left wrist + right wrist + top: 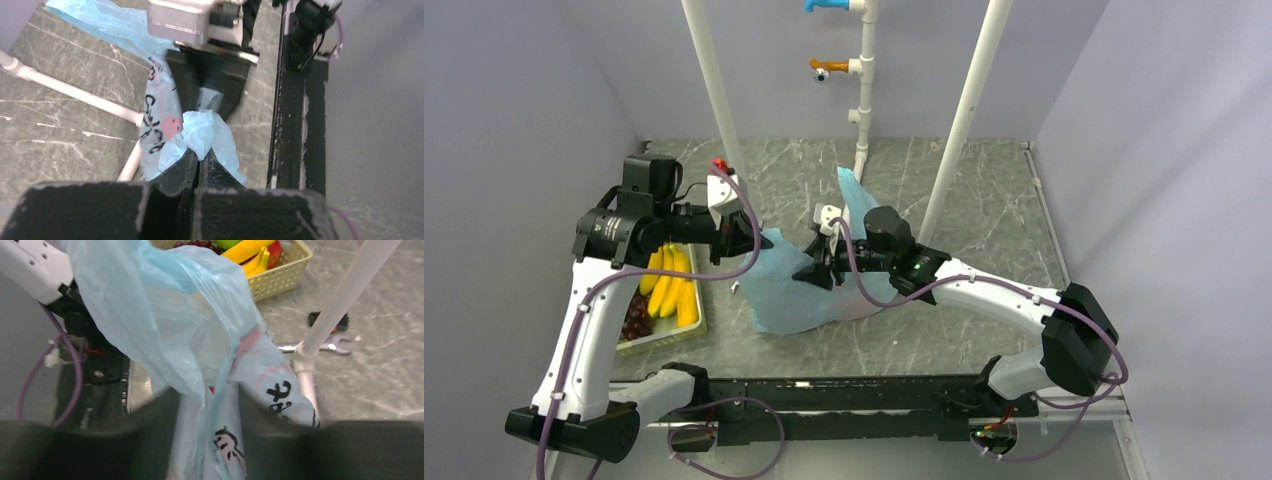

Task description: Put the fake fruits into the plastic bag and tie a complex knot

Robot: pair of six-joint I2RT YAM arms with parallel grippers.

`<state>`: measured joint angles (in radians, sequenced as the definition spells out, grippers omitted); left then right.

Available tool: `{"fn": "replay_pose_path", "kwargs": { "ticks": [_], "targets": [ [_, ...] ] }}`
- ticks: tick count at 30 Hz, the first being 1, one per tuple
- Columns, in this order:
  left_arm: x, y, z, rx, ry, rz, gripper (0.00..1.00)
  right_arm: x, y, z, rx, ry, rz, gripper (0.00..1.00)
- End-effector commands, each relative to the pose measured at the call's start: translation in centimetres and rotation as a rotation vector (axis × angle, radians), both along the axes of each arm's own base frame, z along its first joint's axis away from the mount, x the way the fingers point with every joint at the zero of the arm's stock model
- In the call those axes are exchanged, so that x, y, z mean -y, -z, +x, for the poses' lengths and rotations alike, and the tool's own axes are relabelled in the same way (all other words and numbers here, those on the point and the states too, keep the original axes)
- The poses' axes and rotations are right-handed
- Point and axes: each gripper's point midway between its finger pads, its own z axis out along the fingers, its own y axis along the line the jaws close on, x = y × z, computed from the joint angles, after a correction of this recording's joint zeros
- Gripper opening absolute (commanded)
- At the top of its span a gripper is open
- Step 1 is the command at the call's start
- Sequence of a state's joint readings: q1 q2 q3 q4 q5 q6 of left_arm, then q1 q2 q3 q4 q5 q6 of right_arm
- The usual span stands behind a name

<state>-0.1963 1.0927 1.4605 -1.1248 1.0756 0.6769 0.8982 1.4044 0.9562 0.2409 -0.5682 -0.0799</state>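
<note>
The light-blue plastic bag (796, 292) hangs crumpled between my arms, one corner standing up at the back. My left gripper (754, 242) is shut on a bunched fold of its left edge; in the left wrist view the fingertips (201, 159) pinch the bag's plastic (205, 131). My right gripper (820, 268) is at the bag's middle. In the right wrist view its jaws (207, 410) stand apart with the printed bag (165, 315) hanging between them. The fake fruits, yellow bananas (672, 285) and dark grapes (636, 318), lie in a basket at the left. No knot shows.
The yellow basket (282, 272) holds the bananas (247, 251) and a red fruit (274, 252). Two slanted white pipes (964, 110) and a vertical white pipe stand behind the bag. A wrench (332, 342) lies by one pipe's foot. Grey walls close in both sides.
</note>
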Motion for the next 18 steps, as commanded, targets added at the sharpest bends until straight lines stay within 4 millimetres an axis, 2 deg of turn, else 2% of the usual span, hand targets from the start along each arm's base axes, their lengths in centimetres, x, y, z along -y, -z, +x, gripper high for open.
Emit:
{"fn": "replay_pose_path", "kwargs": {
  "ticks": [1,2,3,5,7,9,12,17,18],
  "targets": [
    [1.1,-2.4,0.1,-0.109,-0.031,-0.106,0.0,0.1,-4.5,0.3,0.045,0.036,0.116,0.85],
    [1.2,-2.6,0.4,-0.135,-0.066,-0.139,0.0,0.3,-5.9,0.4,0.03,0.06,0.156,0.97],
    [1.3,-3.3,1.2,-0.086,-0.095,-0.173,0.0,0.4,-7.3,0.3,0.009,0.08,0.203,0.99],
    [1.2,-2.8,1.6,-0.08,-0.16,-0.204,0.0,0.2,-10.0,-0.3,-0.011,0.089,0.287,1.0],
    [1.3,-2.9,2.2,-0.069,-0.194,-0.232,0.0,-0.2,-11.7,-0.5,-0.015,0.129,0.338,1.0],
    [1.5,-2.6,2.1,-0.104,-0.193,-0.233,0.0,-0.7,-12.1,-0.2,-0.023,0.177,0.373,1.0],
    [1.9,-2.7,1.9,-0.114,-0.184,-0.254,0.0,-2.0,-11.6,0.1,-0.002,0.211,0.411,1.0],
    [2.8,-3.4,1.3,-0.154,-0.151,-0.306,0.0,-4.2,-10.0,1.7,0.021,0.273,0.471,0.99],
    [2.9,-3.5,1.1,-0.159,-0.139,-0.309,0.0,-4.5,-9.7,2.1,0.029,0.291,0.479,0.95]
  ]
}}
